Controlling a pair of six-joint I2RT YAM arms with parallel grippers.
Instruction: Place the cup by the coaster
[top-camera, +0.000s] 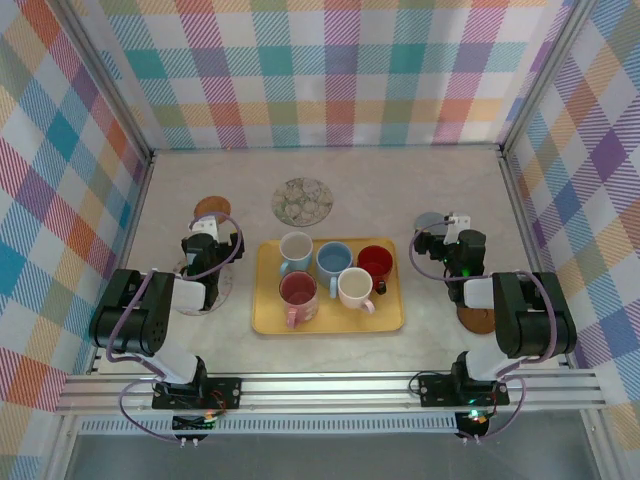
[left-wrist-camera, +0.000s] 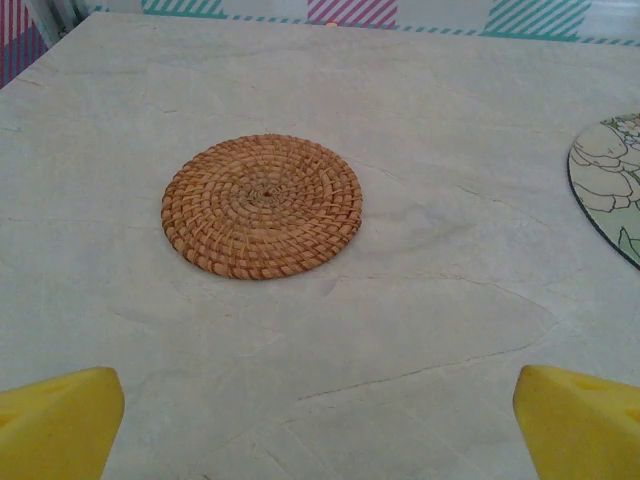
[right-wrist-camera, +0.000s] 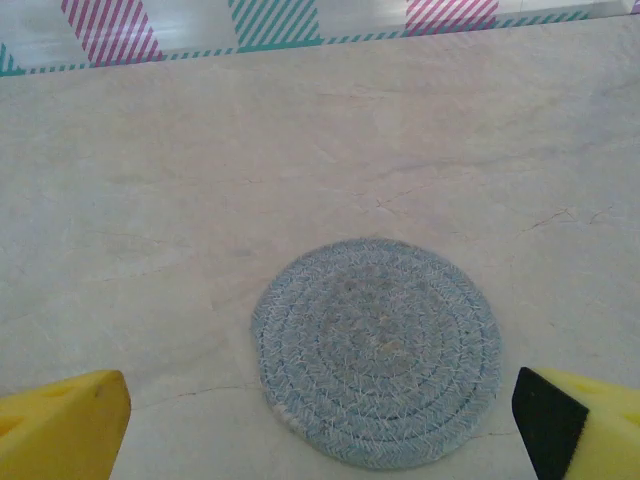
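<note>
Cups (top-camera: 298, 290) are standing upright, mouths facing up, five together in the yellow tray (top-camera: 268, 262); left gripper (left-wrist-camera: 320, 410) is hovering near the wicker coaster (left-wrist-camera: 261, 204), jaws apart; right gripper (right-wrist-camera: 320, 415) is hovering by the grey-blue coaster (right-wrist-camera: 376, 349), jaws apart.

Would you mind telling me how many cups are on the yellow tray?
5. On the yellow tray: back row, white cup, blue cup, red cup; front row, pink cup, cream cup. None appears hidden.
</note>
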